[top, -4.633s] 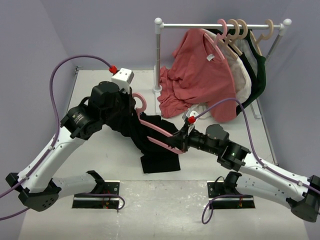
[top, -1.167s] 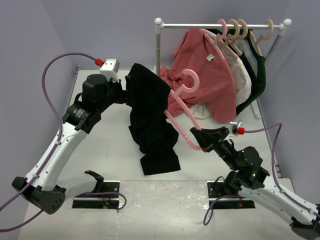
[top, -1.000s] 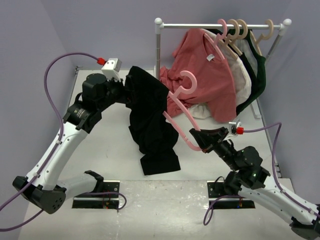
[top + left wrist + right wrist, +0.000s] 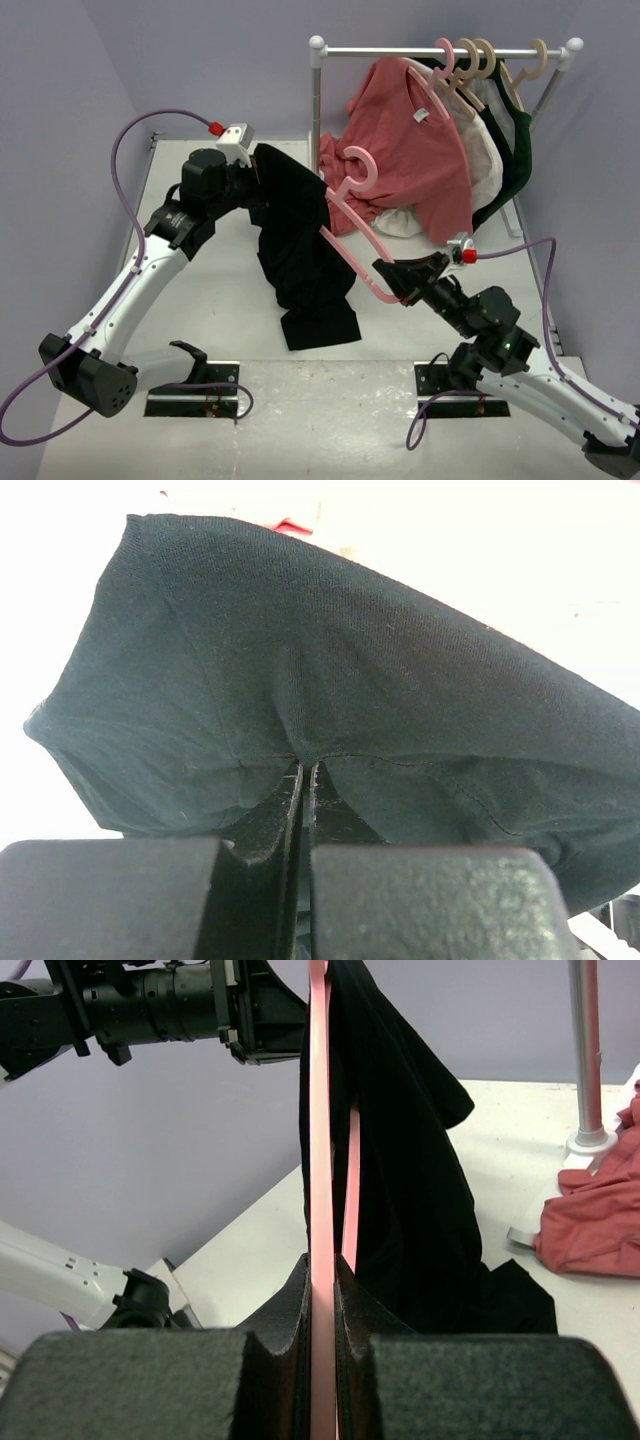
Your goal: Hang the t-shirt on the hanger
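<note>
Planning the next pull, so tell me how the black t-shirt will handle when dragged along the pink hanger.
Likely floppy: the t-shirt hangs in loose folds from the left pincer, its lower end lying on the table. Probably light, since a small pinch of cloth carries it. It may bunch or snag on the hanger, clamped in the right pincer.

Robotics lab test cell: two white robot arms [image 4: 130, 290] sit bolted to black base plates [image 4: 195, 402] at the bottom of the frame, on a white table [image 4: 200, 300] boxed in by plain lavender walls [image 4: 60, 80]. Purple cables [image 4: 160, 112] loop off the arms. A tabletop clothes rail [image 4: 390, 50] stands upper right.
</note>
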Robot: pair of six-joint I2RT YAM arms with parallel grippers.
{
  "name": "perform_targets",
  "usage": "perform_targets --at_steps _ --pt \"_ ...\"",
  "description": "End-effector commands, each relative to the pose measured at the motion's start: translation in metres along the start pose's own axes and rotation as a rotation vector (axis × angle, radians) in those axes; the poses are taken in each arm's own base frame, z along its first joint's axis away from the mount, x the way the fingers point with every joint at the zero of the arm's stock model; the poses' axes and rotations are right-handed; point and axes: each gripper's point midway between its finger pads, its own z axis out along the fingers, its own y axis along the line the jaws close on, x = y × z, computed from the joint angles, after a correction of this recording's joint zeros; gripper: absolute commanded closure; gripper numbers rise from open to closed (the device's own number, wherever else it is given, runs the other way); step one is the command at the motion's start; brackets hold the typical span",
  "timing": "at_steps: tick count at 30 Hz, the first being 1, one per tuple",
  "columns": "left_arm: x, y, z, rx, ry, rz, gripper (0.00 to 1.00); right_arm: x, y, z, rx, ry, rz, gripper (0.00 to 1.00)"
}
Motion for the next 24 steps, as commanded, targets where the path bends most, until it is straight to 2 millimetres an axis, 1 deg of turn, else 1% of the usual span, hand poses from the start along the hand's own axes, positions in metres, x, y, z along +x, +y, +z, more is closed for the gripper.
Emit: perform_targets --at_steps 1,3,4,7,9,12,13,16,18,19,21,22,23,24 --pt "-0.012 0.0 -0.013 0.002 -0.044 0.04 1.0 -0.037 0.019 0.004 -0.048 -0.086 -0.002 1.0" --pt "-0.018 -0.008 -0.021 0.03 -0.046 0.063 1.0 -0.026 0.011 0.009 -0.013 -0.047 -0.014 1.0" --pt "-0.025 -0.011 -0.03 0.03 -0.056 0.08 1.0 -0.022 0.008 0.01 0.0 -0.035 -0.02 1.0" --pt "-0.046 -0.011 -0.051 -0.016 -0.098 0.119 1.0 -0.01 -0.003 0.01 0.04 -0.001 -0.035 1.0" --pt "-0.061 -0.008 -0.064 -0.063 -0.124 0.144 1.0 -0.004 -0.003 0.009 0.035 0.025 -0.047 1.0" --pt "-0.079 -0.01 -0.074 -0.089 -0.145 0.171 1.0 0.006 0.002 0.01 -0.004 0.069 -0.064 1.0" --pt "-0.078 -0.009 -0.072 -0.097 -0.129 0.177 1.0 0.008 0.003 0.01 -0.012 0.083 -0.068 1.0" --pt "-0.088 -0.01 -0.078 -0.109 -0.142 0.192 1.0 0.015 0.001 0.009 -0.012 0.111 -0.082 1.0" --pt "-0.09 -0.005 -0.079 -0.142 -0.142 0.205 1.0 0.017 0.003 0.006 -0.028 0.118 -0.098 1.0" --pt "-0.09 -0.004 -0.079 -0.145 -0.138 0.214 1.0 0.017 0.006 0.005 -0.05 0.121 -0.11 1.0" --pt "-0.089 -0.006 -0.079 -0.131 -0.117 0.242 1.0 0.015 0.023 0.0 -0.152 0.112 -0.126 1.0" --pt "-0.086 -0.009 -0.078 -0.111 -0.1 0.257 1.0 0.011 0.029 -0.003 -0.188 0.089 -0.131 1.0" --pt "-0.083 -0.012 -0.076 -0.087 -0.082 0.269 1.0 0.005 0.034 -0.006 -0.212 0.057 -0.132 1.0" --pt "-0.081 -0.016 -0.076 -0.062 -0.074 0.284 1.0 0.007 0.033 -0.007 -0.212 0.06 -0.129 1.0"
